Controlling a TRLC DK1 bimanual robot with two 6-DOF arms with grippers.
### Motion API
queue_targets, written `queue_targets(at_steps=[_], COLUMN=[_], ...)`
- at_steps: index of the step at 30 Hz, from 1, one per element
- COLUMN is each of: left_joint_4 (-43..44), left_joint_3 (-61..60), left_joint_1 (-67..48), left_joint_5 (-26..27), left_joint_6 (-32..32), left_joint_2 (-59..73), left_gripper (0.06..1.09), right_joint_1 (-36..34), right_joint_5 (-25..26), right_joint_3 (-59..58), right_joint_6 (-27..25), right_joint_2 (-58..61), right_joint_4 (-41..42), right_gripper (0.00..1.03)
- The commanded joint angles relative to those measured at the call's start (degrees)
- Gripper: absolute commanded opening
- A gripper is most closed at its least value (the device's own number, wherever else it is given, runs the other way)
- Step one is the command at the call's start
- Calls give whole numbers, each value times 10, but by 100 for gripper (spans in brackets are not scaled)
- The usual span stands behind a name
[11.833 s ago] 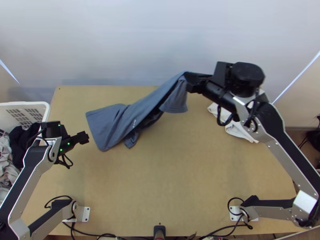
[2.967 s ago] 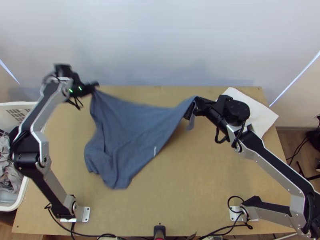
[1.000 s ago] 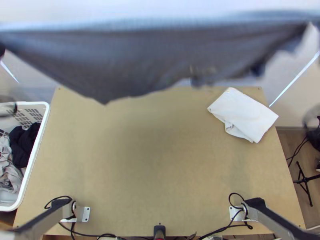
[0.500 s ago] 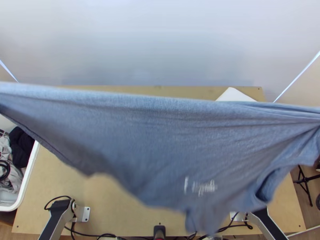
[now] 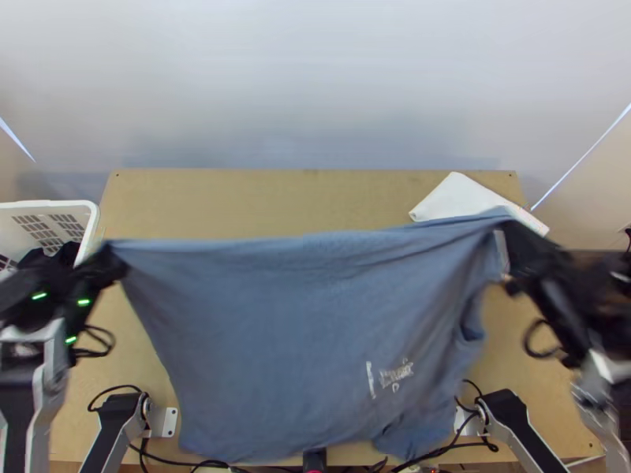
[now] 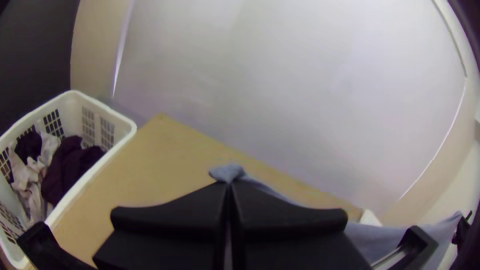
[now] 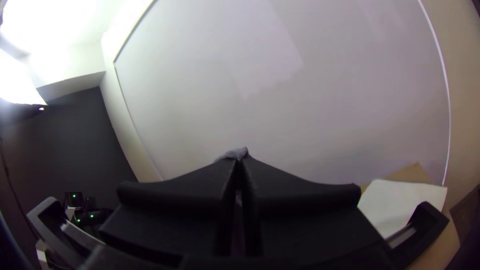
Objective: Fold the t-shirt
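Up goes the call: the t-shirt hangs wide over the tabletop, left tool and right tool both clamped narrow on it! Uneven pull could slip a corner free; lowering it slack could bunch the cloth. The top view gives the white print; the wrist views, fabric poking past the fingertips.

In the top view the shirt was matt, lightly creased cloth and the table smooth wood. The basket at nine o'clock looked plastic, the white cloth at two o'clock matt.
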Motion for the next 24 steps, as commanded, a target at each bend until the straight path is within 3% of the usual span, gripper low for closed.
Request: queue_targets(at_steps=[1, 6, 13, 20, 24], left_joint_4=[153, 257, 320, 347, 347], left_joint_3=[-175, -146, -46, 63, 120], left_joint_1=[-25, -33, -20, -7, -3], left_joint_5=[7, 3, -6, -16, -23], left_joint_6=[23, 30, 31, 30, 34], left_joint_2=[107, 237, 400, 539, 607], left_gripper=[9, 9, 9, 9, 9], right_joint_1=[-2, -12, -21, -28, -30], right_joint_5=[-1, -1, -1, 0, -1], right_joint_3=[-151, -158, -147, -54, 36], right_joint_6=[7, 4, 3, 15, 24], right_joint_2=[79, 172, 293, 468, 564], right_joint_4=[144, 200, 287, 260, 156], right_gripper=[3, 3, 3, 3, 3])
